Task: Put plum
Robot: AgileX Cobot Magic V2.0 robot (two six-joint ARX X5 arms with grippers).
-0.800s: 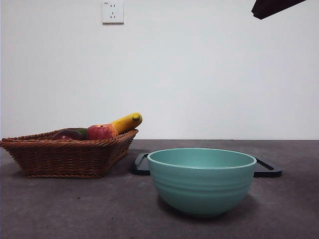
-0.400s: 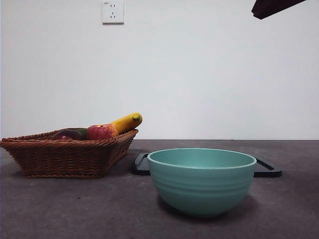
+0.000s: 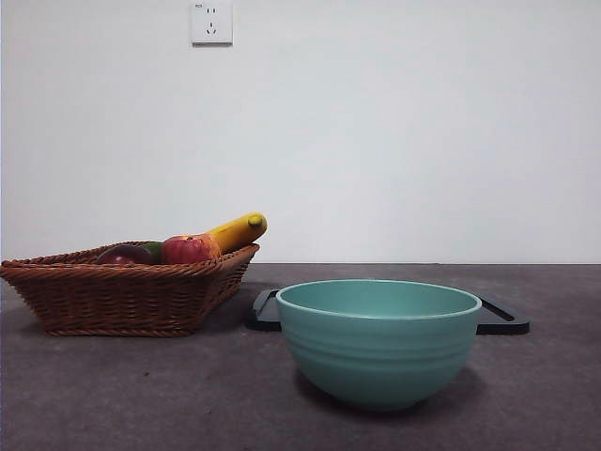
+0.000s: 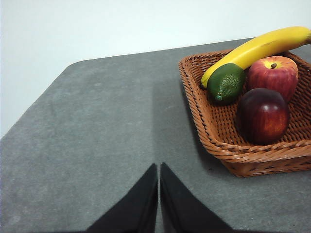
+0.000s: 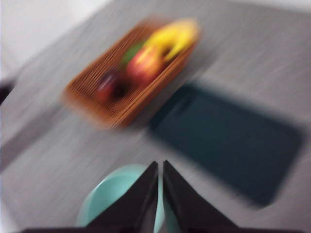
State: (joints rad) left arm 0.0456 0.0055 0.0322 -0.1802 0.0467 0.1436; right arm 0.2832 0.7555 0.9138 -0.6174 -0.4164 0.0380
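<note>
The plum [image 4: 263, 115], dark maroon and glossy, lies in the wicker basket [image 4: 228, 151] at its near corner; in the front view the plum [image 3: 124, 255] peeks over the basket rim [image 3: 122, 291]. My left gripper [image 4: 159, 170] is shut with nothing in it, over bare table beside the basket. My right gripper [image 5: 160, 167] is shut and empty, high above the table, short of the teal bowl [image 5: 119, 201]; its view is blurred, with the plum [image 5: 109, 86] a dark smear in the basket [image 5: 129, 73]. Neither gripper shows in the front view.
Sharing the basket are a red-yellow apple [image 4: 272, 74], a green fruit [image 4: 226, 83] and a banana [image 4: 257, 48]. The teal bowl [image 3: 378, 340] stands in front. A black tray [image 3: 501, 318] lies behind it. A wall socket [image 3: 211, 21] is on the wall.
The dark arm tip at the top right corner of the front view has gone out of frame. The fruit, basket and bowl have not moved.
</note>
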